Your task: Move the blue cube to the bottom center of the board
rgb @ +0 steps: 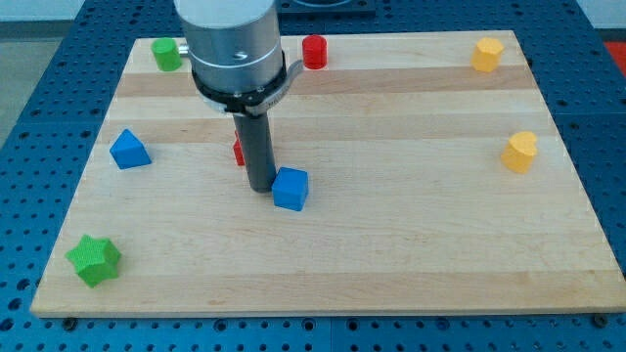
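The blue cube sits a little left of the board's middle on the wooden board. My tip rests on the board just to the cube's left, touching or nearly touching its left side. The dark rod rises from there to the arm's grey cylinder at the view's top.
A red block is mostly hidden behind the rod. A blue triangular block lies at the left. A green star is at the bottom left, a green block at the top left. A red cylinder stands at the top centre. Yellow blocks sit at the top right and right.
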